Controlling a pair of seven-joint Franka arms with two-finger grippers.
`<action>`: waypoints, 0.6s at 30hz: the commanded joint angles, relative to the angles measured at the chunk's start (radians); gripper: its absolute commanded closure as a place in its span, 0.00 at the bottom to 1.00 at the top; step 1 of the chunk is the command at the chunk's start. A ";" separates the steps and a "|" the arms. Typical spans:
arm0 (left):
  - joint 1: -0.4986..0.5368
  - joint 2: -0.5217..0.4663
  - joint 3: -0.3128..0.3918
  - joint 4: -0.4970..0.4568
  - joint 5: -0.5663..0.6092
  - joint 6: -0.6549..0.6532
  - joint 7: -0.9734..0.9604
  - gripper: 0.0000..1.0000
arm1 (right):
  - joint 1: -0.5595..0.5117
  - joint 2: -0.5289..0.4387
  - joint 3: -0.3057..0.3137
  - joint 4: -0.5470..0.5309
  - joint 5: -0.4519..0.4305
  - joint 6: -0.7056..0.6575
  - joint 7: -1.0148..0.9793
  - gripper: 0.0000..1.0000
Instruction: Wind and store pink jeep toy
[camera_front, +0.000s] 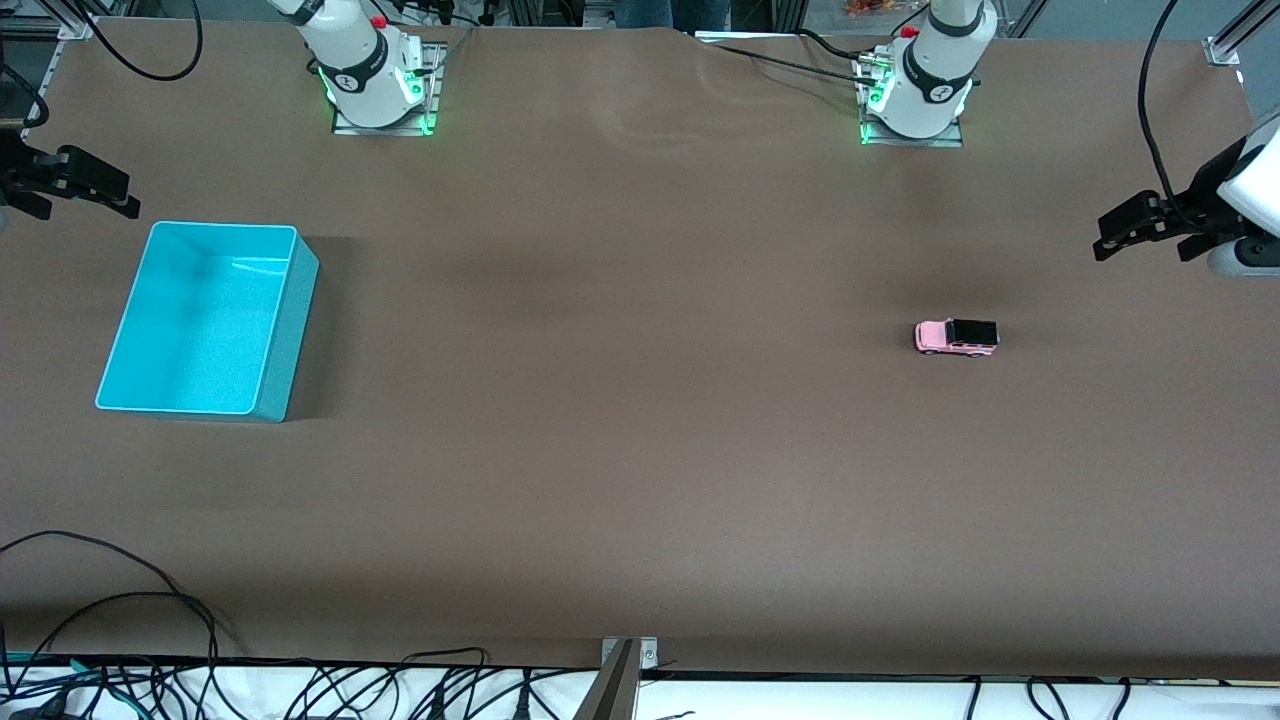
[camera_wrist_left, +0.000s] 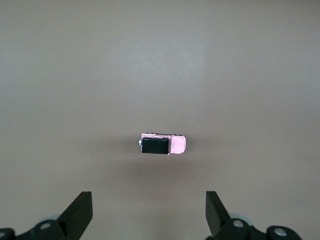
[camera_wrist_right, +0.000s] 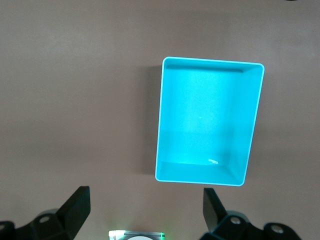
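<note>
Pink jeep toy (camera_front: 956, 338) on all four wheels on bare brown table (camera_front: 640, 450), toward left arm's end, about 3 o'clock from table centre in front view; black roof section pointing toward that same end. Turquoise bin (camera_front: 275, 345) well apart, at right arm's end, about 9 o'clock, nothing inside. Left gripper (camera_front: 1150, 228) up in the air near table edge at left arm's end, fingers wide apart, nothing held; jeep at roughly 7 o'clock from it in front view, centred ahead of fingers in left wrist view (camera_wrist_left: 163, 145). Right gripper (camera_front: 85, 185) high near the bin at right arm's end, fingers likewise spread and unloaded, waiting; bin (camera_wrist_right: 159, 125) in full sight of its wrist camera. Step in hand, by judgement: first reach for the toy, nothing yet wound or stored. Best done by left arm: descend straight over jeep, fingers straddling the narrow body across its sides, not nose to tail; close gently, low on the body so wheels stay free to roll back for winding. Small, light toy; likely to skid if nudged by one finger first.
</note>
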 joint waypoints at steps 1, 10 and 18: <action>-0.010 0.032 0.003 0.057 -0.009 0.000 -0.002 0.00 | -0.001 0.007 -0.003 0.029 -0.003 -0.024 -0.008 0.00; -0.013 0.066 0.003 0.098 -0.010 -0.001 -0.005 0.00 | 0.000 0.007 -0.002 0.027 -0.001 -0.026 0.004 0.00; -0.013 0.066 0.003 0.097 -0.012 -0.001 -0.008 0.00 | 0.000 0.008 -0.002 0.029 -0.001 -0.026 0.003 0.00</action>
